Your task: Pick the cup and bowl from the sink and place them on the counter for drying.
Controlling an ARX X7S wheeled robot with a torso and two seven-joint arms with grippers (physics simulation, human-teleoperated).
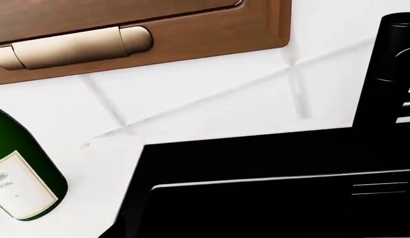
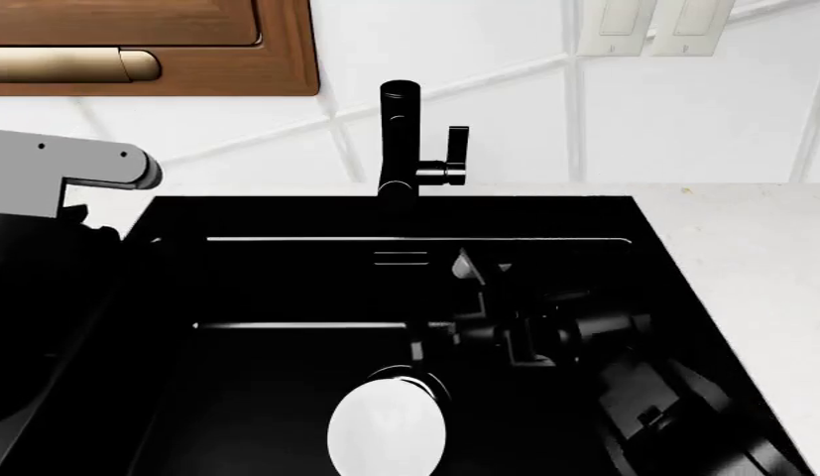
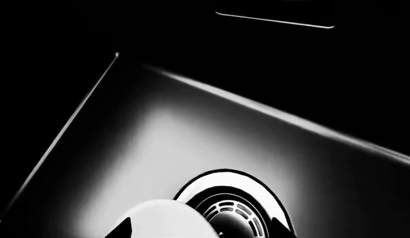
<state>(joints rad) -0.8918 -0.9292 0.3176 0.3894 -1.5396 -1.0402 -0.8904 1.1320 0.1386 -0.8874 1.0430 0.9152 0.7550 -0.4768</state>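
Hovering fingers, aperture unclear, above bowl

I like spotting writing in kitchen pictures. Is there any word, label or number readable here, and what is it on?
"wine": on the cream label of the green bottle, standing on the counter beside the sink.
A small oval emblem above that word and a tiny line below it: too blurred to read.
Nothing else carries text.

One bowl, one sink, one faucet, one wine bottle.
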